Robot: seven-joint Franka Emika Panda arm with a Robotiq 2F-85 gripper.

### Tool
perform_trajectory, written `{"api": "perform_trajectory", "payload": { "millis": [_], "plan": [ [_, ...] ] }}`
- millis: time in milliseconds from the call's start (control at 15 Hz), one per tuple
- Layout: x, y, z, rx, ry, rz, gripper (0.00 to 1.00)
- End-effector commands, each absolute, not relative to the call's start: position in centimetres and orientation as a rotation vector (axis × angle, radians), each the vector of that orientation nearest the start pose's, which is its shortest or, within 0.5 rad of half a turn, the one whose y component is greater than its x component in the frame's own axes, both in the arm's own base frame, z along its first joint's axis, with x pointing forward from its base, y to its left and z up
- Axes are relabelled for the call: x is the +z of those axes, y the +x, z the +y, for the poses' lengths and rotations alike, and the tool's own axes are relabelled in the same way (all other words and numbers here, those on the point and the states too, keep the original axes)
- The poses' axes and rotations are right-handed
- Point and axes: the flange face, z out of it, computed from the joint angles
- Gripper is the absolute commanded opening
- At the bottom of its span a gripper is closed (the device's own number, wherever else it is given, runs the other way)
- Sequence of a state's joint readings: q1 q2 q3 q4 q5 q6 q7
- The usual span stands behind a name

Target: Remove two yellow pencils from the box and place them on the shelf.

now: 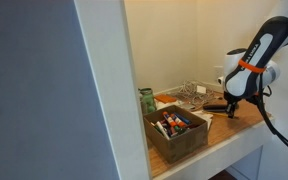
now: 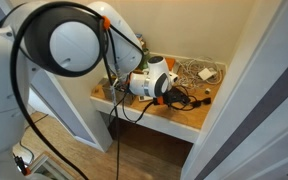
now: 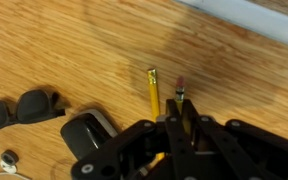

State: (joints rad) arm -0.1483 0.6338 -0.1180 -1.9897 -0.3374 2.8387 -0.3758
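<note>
Claw: in the wrist view we see the gripper [image 3: 174, 118] coming in from the bottom edge, its jaws drawn together on the reddish-tipped pencil [image 3: 153, 92], which sticks out from between them toward the top of the frame.
Yellow pencil: it is thin and straight and leans slightly left, with its upper end at the frame's centre over bare wood. We cannot tell whether that end touches the board.
Second pencil: just right of the first we see another thin stick [image 3: 179, 92] with a reddish tip. Its shaft looks dark in shadow and its lower end is lost among the fingers [image 3: 192, 128]. It is the one between the jaws.
Shelf: we see a light-brown wooden board [image 3: 64, 50] filling the wrist view, with a white strip [image 3: 249, 12] across the upper right corner. In both exterior views the board [image 1: 224, 128] [image 2: 182, 120] sits between white walls.
Box: in an exterior view the olive-brown open box [image 1: 179, 135] stands at the lower centre, near the shelf's front edge, with coloured markers [image 1: 172, 124] inside. The claw [image 1: 230, 104] hangs well to its right, low over the board.
Arm: in an exterior view the arm fills the left half of the frame, and the claw [image 2: 179, 98] reaches right over the shelf.
White cables: we see a tangle of white cables at the back of the shelf.
Green container: we see it upright [image 1: 146, 100], just behind the box's left corner.
Black pieces: two dark rounded shapes [image 3: 24, 105] lie on the wood at the left edge of the wrist view. They are the lenses of a pair of sunglasses.
</note>
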Motion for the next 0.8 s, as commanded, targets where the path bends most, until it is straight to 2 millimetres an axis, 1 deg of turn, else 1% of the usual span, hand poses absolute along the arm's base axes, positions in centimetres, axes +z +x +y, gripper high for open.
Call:
{"api": "perform_trajectory", "payload": {
  "millis": [0, 67, 200, 400, 533, 600, 667, 733],
  "plan": [
    [15.4, 61.9, -15.0, -0.232, -3.305, -0.823, 0.36],
    [15.5, 62.0, -14.9, -0.240, -3.305, -0.823, 0.39],
    [16.1, 62.2, -14.8, -0.259, -3.313, -0.820, 0.51],
    [17.5, 61.8, -14.3, -0.288, -3.322, -0.819, 0.74],
    [18.4, 61.4, -13.5, -0.281, -3.302, -0.768, 0.86],
    [19.0, 61.0, -12.8, -0.276, -3.281, -0.748, 0.95],
    [19.6, 60.7, -12.1, -0.256, -3.257, -0.719, 0.99],
    [20.1, 60.4, -11.3, -0.242, -3.240, -0.677, 1.00]
  ]
}}
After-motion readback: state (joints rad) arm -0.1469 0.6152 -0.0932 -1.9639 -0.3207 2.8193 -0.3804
